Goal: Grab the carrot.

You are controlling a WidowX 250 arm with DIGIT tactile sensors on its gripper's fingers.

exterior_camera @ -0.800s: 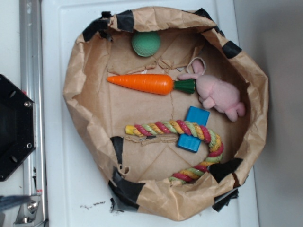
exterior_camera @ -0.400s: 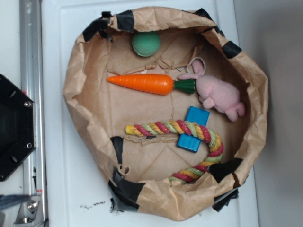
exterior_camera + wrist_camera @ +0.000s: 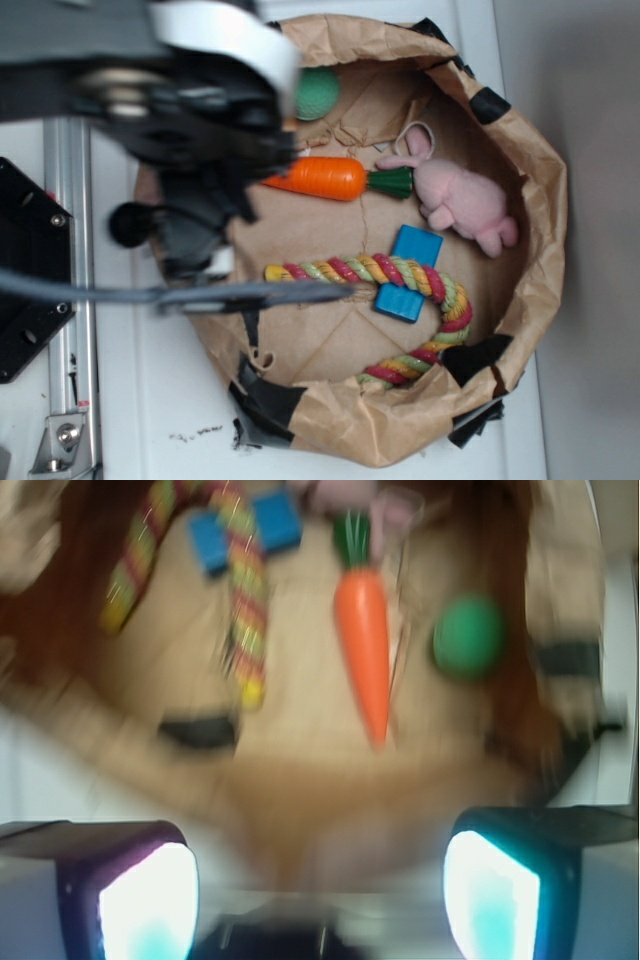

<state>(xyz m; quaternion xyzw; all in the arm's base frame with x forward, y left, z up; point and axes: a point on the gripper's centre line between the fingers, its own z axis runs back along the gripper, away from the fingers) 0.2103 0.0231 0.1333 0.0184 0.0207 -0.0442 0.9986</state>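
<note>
The orange carrot (image 3: pixel 325 178) with its dark-green stem end lies in the upper middle of the brown paper bag (image 3: pixel 540 200); my arm hides its pointed tip in the exterior view. My gripper (image 3: pixel 205 235) is blurred and hangs over the bag's left side, left of the carrot. In the wrist view the carrot (image 3: pixel 363 640) lies ahead, tip towards me, well beyond the gripper (image 3: pixel 320 880). The two fingers (image 3: pixel 150 900) stand wide apart with nothing between them.
A green ball (image 3: pixel 318 92) sits behind the carrot, partly hidden by the arm. A pink plush bunny (image 3: pixel 462 198) touches the stem end. A multicoloured braided rope (image 3: pixel 380 270) and blue blocks (image 3: pixel 416 245) lie in front. A black base (image 3: pixel 30 270) stands at the left.
My arm and gripper have swung into view from the upper left and now cover the bag's left side and the carrot's tip. The objects in the bag have not moved.
</note>
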